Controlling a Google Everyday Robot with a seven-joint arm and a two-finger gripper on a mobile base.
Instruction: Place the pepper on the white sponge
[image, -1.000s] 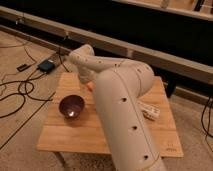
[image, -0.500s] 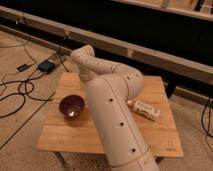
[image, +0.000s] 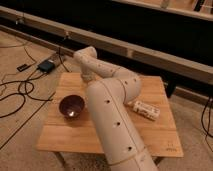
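Observation:
My gripper (image: 88, 76) is at the end of the white arm (image: 112, 115), low over the far left part of the wooden table (image: 65, 137), just beyond the dark bowl (image: 71, 106). The arm runs from the bottom of the view up across the middle of the table and hides much of it. The pepper does not show; it may be hidden at the gripper. The white sponge is not in view, and may be behind the arm.
A white cylindrical bottle with a printed label (image: 145, 110) lies on its side right of the arm. A black box (image: 46, 65) and cables (image: 15, 92) lie on the floor to the left. A dark wall with a pale ledge (image: 165, 57) runs behind the table.
The arm's lower part has swung left, uncovering the bottle on the right. An orange spot seen by the gripper a second ago no longer shows. The gripper stays at the far left.

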